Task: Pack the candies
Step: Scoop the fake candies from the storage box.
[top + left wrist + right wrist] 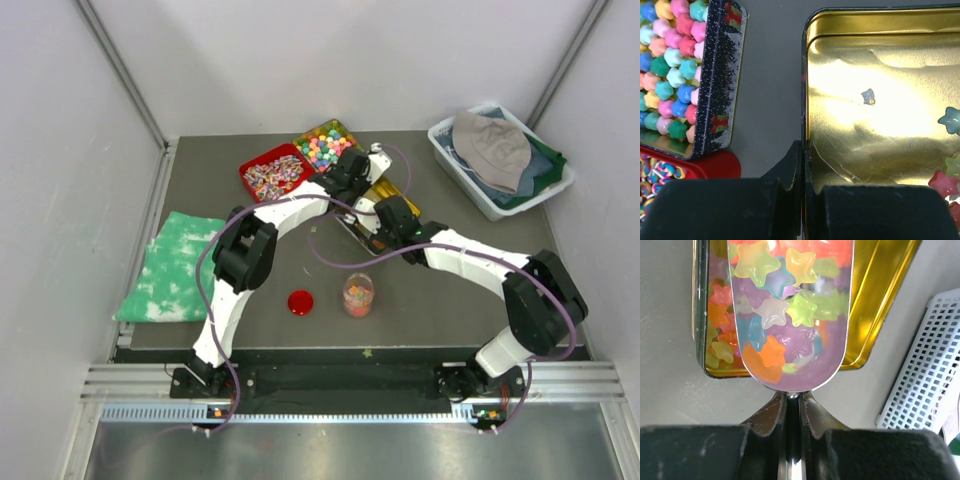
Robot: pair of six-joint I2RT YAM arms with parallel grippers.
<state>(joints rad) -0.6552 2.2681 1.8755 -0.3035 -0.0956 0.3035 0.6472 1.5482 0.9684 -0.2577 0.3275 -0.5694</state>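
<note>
Table (pixel 410 315): dark; we read the top view as the clock face.
Bin (pixel 455 175): white, at 2 o'clock, with a cap and cloths inside.
Cloth (pixel 175 265): green and white, at 9 o'clock.
Gold tin (pixel 880 100): just past centre toward 12 o'clock, open. Most of its floor is bare.
Dark tin (pixel 720 75): at 12 o'clock, full of opaque many-coloured stars; not ours.
Tray (pixel 715 167): red, at 11 o'clock, holding wrapped sweets; not ours.
Jar (pixel 358 295): at 6 o'clock from the gold tin, open and partly filled.
Left gripper (pixel 802 150): jaws pinched thin on the gold tin's wall, pinning it.
Right gripper (pixel 792 400): jaws narrow, clamped on the scoop's handle.
Scoop (pixel 790 382): metal, heaped, held over the gold tin's end.
Lid (pixel 300 301): red, off, near the jar at its 9 o'clock.
Candies (pixel 772 350): glossy jelly stars. We find them heaped in the scoop, loose in the gold tin and some in the jar.
Step, as we judge it: carry the load to the jar.
Risk 1: the heap is high, so any tilt or jolt on the way would shed stars onto the table.
Risk 2: the jar mouth looks little wider than the scoop, so a fast pour would overshoot.
Risk 3: a knock from the scoop or the arm could tip the jar.
</note>
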